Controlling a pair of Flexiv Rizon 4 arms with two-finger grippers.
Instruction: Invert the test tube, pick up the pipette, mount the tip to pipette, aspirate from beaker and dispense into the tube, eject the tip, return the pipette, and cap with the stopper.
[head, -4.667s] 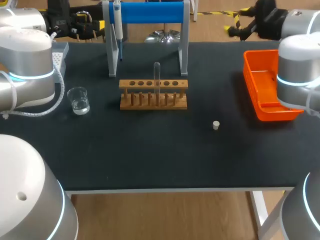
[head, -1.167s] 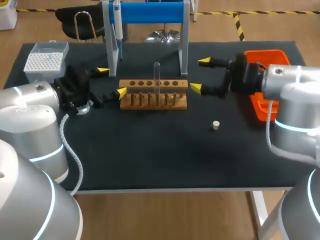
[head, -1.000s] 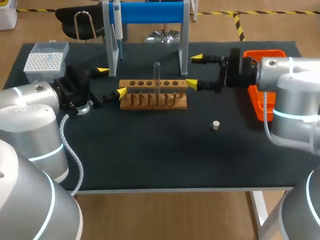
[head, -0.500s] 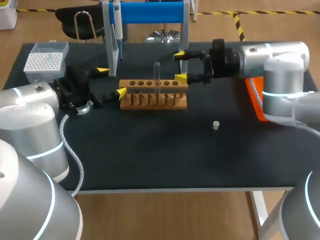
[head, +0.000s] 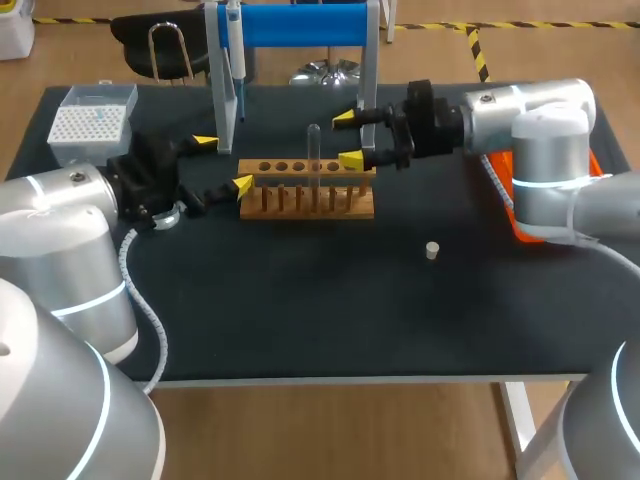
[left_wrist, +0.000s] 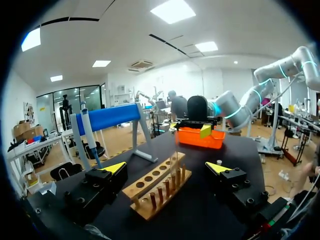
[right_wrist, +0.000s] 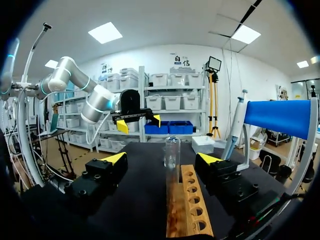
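Observation:
A clear test tube (head: 314, 148) stands upright on the wooden rack (head: 307, 190). My right gripper (head: 347, 139) is open just right of the tube. In the right wrist view the tube (right_wrist: 171, 154) is a little ahead of that gripper (right_wrist: 161, 158), level with the gap between its fingers and touching neither. My left gripper (head: 223, 163) stands open at the rack's left end, with the rack (left_wrist: 157, 187) ahead of it (left_wrist: 166, 167). The pipette (head: 235, 50) hangs on the blue stand. The white stopper (head: 432, 250) lies on the mat. The beaker (head: 160, 216) is mostly hidden behind my left arm.
A tip box (head: 92, 120) sits at the back left corner. The orange tray (head: 497, 180) lies at the right, largely covered by my right arm. The blue stand (head: 300, 25) rises right behind the rack.
My right arm has swung left from beside the orange tray until its fingers are level with the tube. The left arm has moved to the rack's left end.

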